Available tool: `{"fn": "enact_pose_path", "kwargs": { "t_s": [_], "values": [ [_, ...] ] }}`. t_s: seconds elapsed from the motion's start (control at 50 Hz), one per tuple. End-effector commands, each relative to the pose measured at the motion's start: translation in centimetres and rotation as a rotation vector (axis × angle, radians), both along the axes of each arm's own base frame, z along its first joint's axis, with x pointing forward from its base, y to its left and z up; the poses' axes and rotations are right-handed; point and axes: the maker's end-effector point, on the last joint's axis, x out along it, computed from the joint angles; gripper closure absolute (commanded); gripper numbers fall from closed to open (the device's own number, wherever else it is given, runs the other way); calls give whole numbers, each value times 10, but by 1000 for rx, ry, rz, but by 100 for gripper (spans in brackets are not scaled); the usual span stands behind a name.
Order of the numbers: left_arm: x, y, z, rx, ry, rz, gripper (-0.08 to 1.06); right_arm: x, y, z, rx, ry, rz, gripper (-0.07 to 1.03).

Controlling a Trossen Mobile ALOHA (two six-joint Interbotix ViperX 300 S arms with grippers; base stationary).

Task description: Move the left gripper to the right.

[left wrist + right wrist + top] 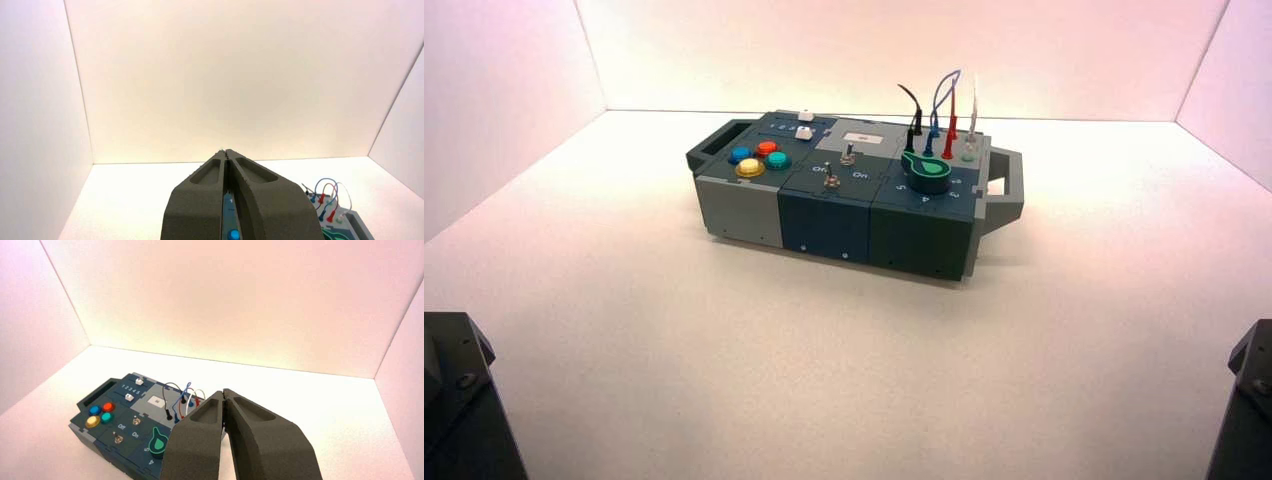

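My left gripper shows as a wide black faceted block at the near left corner of the high view, well short of the box. In the left wrist view it is shut, tips touching, holding nothing. A blue button shows through the slit between its fingers. My right gripper is parked at the near right corner. In the right wrist view it is shut and empty, well short of the box.
The box stands mid-table, slightly turned, with coloured buttons on its left, toggle switches in the middle, a green knob and plugged wires on its right. White walls enclose the table on three sides.
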Motion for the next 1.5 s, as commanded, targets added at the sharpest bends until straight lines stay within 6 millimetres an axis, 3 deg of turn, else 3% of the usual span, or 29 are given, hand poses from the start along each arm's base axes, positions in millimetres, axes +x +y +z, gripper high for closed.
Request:
{"fn": "enact_pose_path", "kwargs": {
  "t_s": [0.02,0.58,0.72,0.92,1.2,1.36,1.5],
  "values": [
    [-1,1,12,-10,-26,5,101,3,0,6,3,-6,-3,99],
    [10,-1,7,-4,-4,8,101,5,1,-7,1,21,-3,99],
    [25,-3,1,1,39,10,101,5,1,-7,0,20,-3,99],
    [65,-17,-4,5,124,-15,101,5,1,-9,5,24,0,99],
    [135,-85,4,57,199,-175,101,5,1,-9,7,22,0,99],
    [181,-148,4,100,244,-281,101,5,1,-10,5,23,-2,99],
    [202,-200,-1,124,270,-365,101,5,1,-10,2,22,-2,99]
  ]
}}
